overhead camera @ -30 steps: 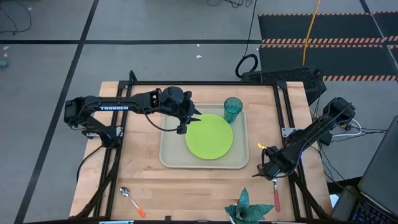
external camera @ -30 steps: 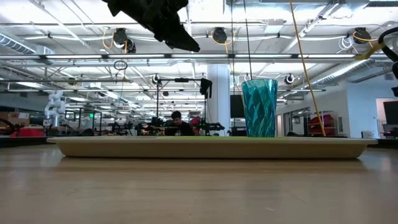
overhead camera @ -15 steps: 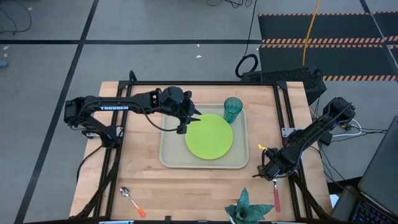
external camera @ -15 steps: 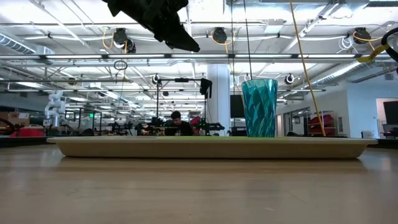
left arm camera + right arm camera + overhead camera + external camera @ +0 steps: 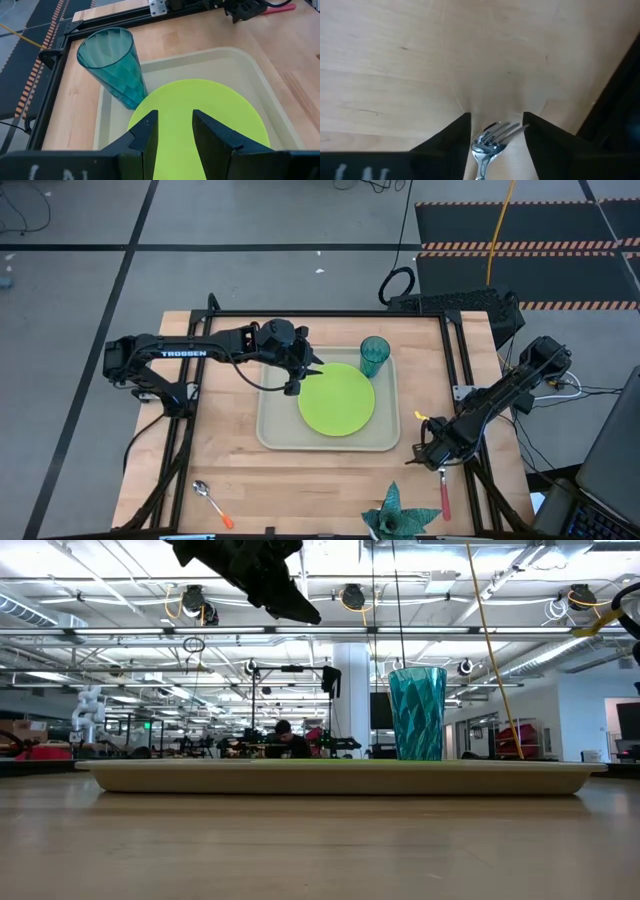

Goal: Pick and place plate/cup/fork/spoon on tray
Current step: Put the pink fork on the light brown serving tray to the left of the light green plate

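Note:
The lime-green plate lies flat in the beige tray, and the teal cup stands upright in the tray's far right corner. My left gripper hovers open above the plate's left part with nothing between its fingers. The fork lies on the table right of the tray, its red handle toward the near edge. My right gripper points down over the fork's tine end, open, one finger on each side. The orange-handled spoon lies at the near left. My right gripper comes from above with its fingers astride the fork's tines, which lie flat on the table. One tine tip reaches close to a finger. I cannot tell whether it touches.
A spiky teal leafy object sits at the near edge, just left of the fork's handle. Black frame rails border the table. Bare wood lies between the tray and the near edge.

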